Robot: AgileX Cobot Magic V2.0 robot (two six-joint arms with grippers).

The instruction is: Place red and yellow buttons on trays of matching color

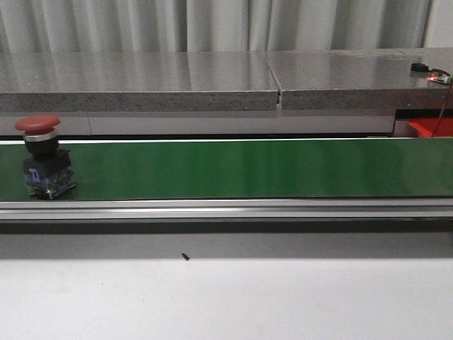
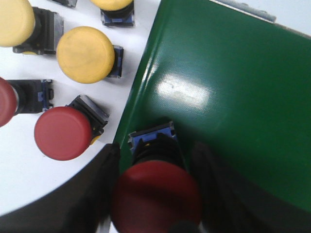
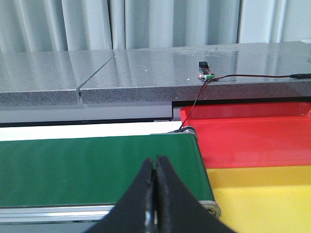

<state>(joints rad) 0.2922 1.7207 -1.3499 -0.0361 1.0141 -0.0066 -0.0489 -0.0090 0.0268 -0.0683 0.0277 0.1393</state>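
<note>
A red button (image 1: 44, 152) with a black body and blue base stands upright on the green belt (image 1: 248, 168) at its far left end. In the left wrist view this red button (image 2: 155, 194) lies between the fingers of my left gripper (image 2: 156, 148), which is closed on it. No gripper shows in the front view. My right gripper (image 3: 155, 161) is shut and empty above the belt's other end. Past that end lie the red tray (image 3: 252, 136) and the yellow tray (image 3: 265, 194), both empty in what shows. A corner of the red tray (image 1: 430, 127) shows in the front view.
On the white table beside the belt's left end stand more buttons: yellow ones (image 2: 85, 54) (image 2: 14, 22) (image 2: 112, 4) and red ones (image 2: 63, 133) (image 2: 6, 99). A grey stone ledge (image 1: 212, 78) runs behind the belt, with a small wired sensor (image 1: 432, 73) on it.
</note>
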